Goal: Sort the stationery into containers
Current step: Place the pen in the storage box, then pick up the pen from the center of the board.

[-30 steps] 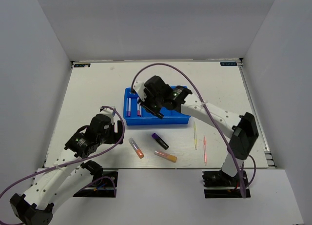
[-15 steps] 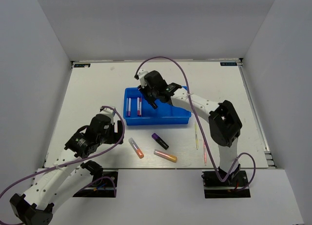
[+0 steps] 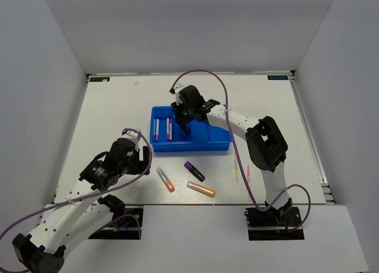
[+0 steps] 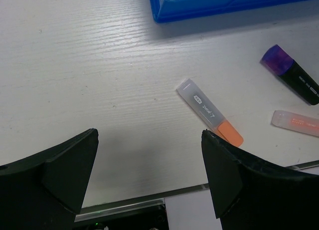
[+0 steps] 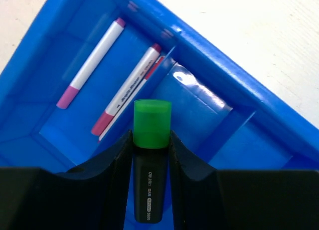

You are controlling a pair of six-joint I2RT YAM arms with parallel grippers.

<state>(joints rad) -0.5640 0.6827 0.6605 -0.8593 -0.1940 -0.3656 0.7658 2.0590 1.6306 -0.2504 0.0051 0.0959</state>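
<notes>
My right gripper (image 5: 151,140) is shut on a green-black highlighter (image 5: 151,135) and holds it above the blue tray (image 5: 209,58), over its second compartment from the left. In the top view the right gripper (image 3: 182,118) hangs over the tray (image 3: 219,144). Two pink-white pens lie in the leftmost compartment. My left gripper (image 4: 149,180) is open and empty over bare table, left of an orange highlighter (image 4: 209,112). A purple highlighter (image 4: 291,74) and an orange-yellow one (image 4: 296,122) lie to its right.
Thin yellow stick (image 3: 237,171) and pink stick (image 3: 248,179) lie on the table to the right of the highlighters, below the tray. The table's front edge (image 4: 134,202) is close under my left gripper. White walls enclose the table.
My right gripper has come down over the tray with the green-black highlighter in it, the arm folding in. The left arm has not moved.
</notes>
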